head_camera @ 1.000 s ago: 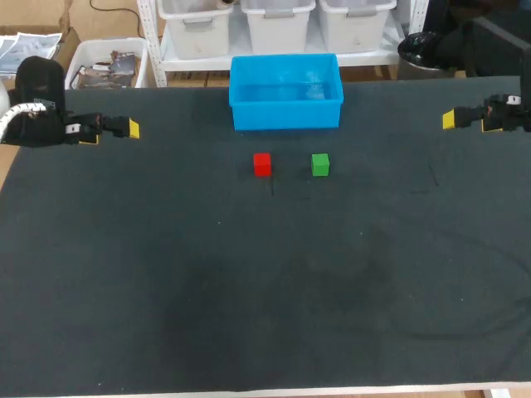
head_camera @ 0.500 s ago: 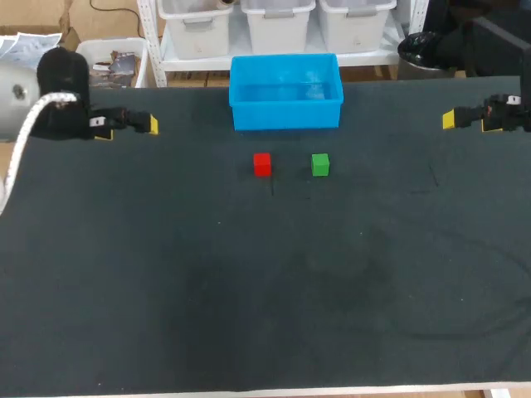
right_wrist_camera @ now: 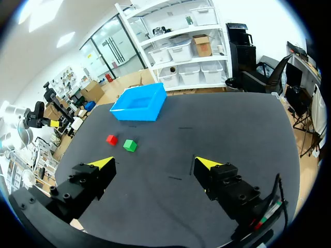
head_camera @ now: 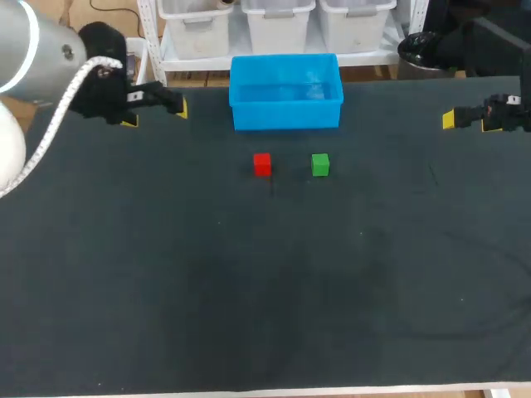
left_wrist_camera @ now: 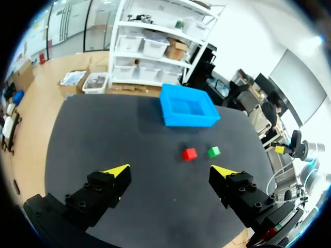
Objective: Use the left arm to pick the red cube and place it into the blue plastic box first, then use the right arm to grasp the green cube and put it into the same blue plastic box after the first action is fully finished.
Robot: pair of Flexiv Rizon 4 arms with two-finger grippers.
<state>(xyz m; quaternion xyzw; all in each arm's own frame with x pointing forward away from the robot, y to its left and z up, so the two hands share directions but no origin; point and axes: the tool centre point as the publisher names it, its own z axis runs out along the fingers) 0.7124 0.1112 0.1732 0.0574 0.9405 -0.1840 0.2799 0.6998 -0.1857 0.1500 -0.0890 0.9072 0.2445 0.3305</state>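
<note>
Both left gripper point(left_wrist_camera: 170, 171) and right gripper point(right_wrist_camera: 154, 163) spread, empty | blue box point(head_camera: 286, 114) broadside to red cube point(head_camera: 262, 164), green cube point(head_camera: 320, 164)

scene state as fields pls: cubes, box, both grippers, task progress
red cube: on the table, in front of the box, not touching it
green cube: on the table, to the red cube's right, a gap between them
blue plastic box: far middle of the table, no cube inside
left gripper: open, empty, over the far left of the table, well short of the cubes
right gripper: open, empty, at the table's far right edge
progress: no cube picked yet
</note>
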